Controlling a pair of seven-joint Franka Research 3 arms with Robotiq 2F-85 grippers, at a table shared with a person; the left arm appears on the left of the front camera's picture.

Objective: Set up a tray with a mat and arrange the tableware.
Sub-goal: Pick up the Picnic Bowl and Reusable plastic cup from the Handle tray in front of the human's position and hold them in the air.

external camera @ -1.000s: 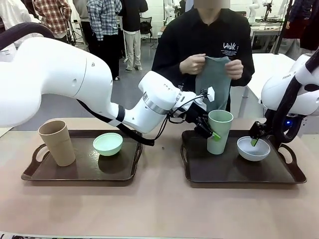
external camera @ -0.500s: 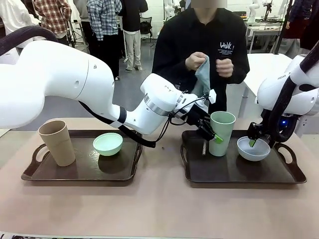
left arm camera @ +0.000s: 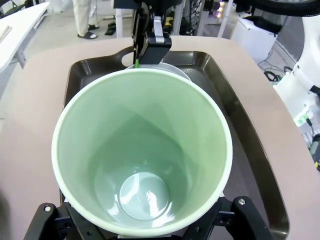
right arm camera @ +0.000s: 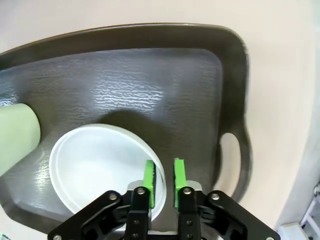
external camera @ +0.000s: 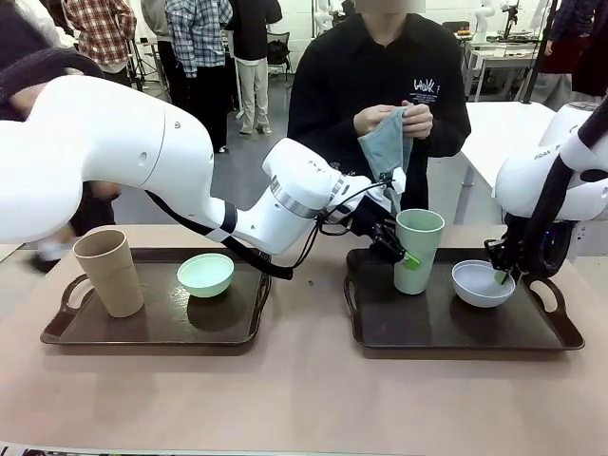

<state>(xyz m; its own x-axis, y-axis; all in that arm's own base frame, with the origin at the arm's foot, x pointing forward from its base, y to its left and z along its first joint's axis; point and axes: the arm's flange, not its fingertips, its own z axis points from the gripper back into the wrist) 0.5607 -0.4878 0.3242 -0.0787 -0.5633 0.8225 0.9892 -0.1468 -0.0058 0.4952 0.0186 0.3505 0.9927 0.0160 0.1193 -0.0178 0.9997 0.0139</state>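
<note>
My left gripper (external camera: pixel 399 251) reaches across the middle and is shut on the pale green cup (external camera: pixel 418 250), which stands upright at the back left of the right tray (external camera: pixel 446 331). The left wrist view looks straight down into the cup (left arm camera: pixel 142 155). My right gripper (external camera: pixel 501 275) is at the right rim of the white bowl (external camera: pixel 478 285). In the right wrist view its green pads straddle the rim of the bowl (right arm camera: pixel 100 170), with the gripper (right arm camera: pixel 164 181) still closing on it. The person holds a grey-green mat (external camera: pixel 388 142) in both hands. The tan cup (external camera: pixel 109 272) and mint bowl (external camera: pixel 205 274) sit on the left tray (external camera: pixel 152 331).
The two dark trays lie side by side with a strip of bare table (external camera: pixel 306 313) between them. The right tray has a handle (right arm camera: pixel 231 160) just beside my right fingers. Bare tabletop (external camera: pixel 304 399) runs along the near edge. People stand farther off behind the person.
My right gripper has shifted right from inside the bowl to its right rim. The cup swayed right, then back left. The person has gathered the mat between both hands.
</note>
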